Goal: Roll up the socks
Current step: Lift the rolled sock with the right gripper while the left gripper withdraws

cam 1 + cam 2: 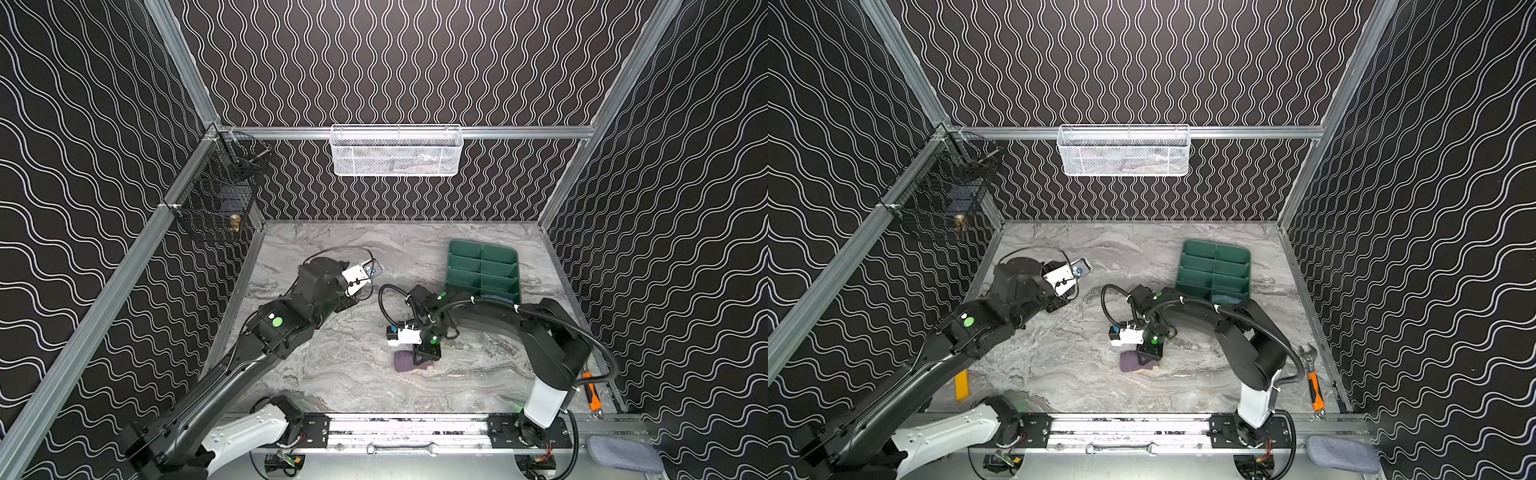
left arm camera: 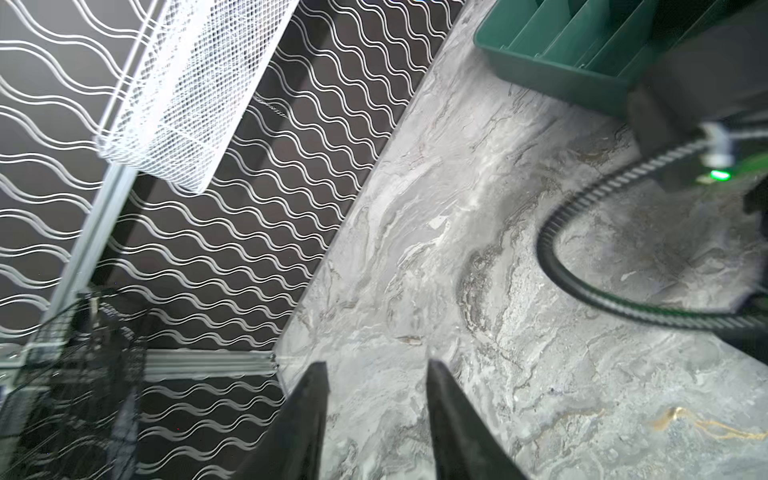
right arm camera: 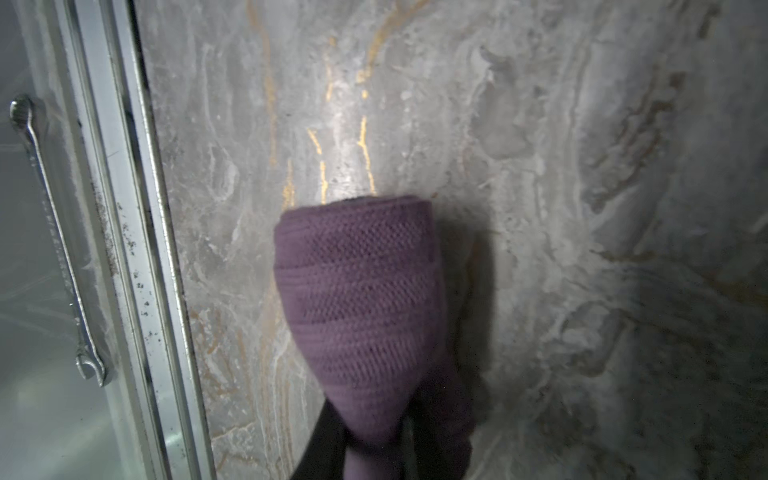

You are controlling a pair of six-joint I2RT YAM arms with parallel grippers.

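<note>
Right wrist view: right gripper (image 3: 374, 451) clamps one rolled purple sock (image 3: 357, 299); left gripper (image 2: 376, 365) parted, empty.

The sock (image 1: 402, 360) lies on the table (image 1: 332, 374) a little before the middle, with the right gripper (image 1: 428, 353) directly on it. Behind it, to the right, a tray (image 1: 451, 266) stands near the right wall. A mesh basket (image 1: 397, 151) hangs on the back rail, a wire basket (image 1: 216, 199) on the left wall. A spanner (image 1: 401, 449) lies on the front rail, a cloth pad (image 1: 625, 453) at the front right corner
</note>
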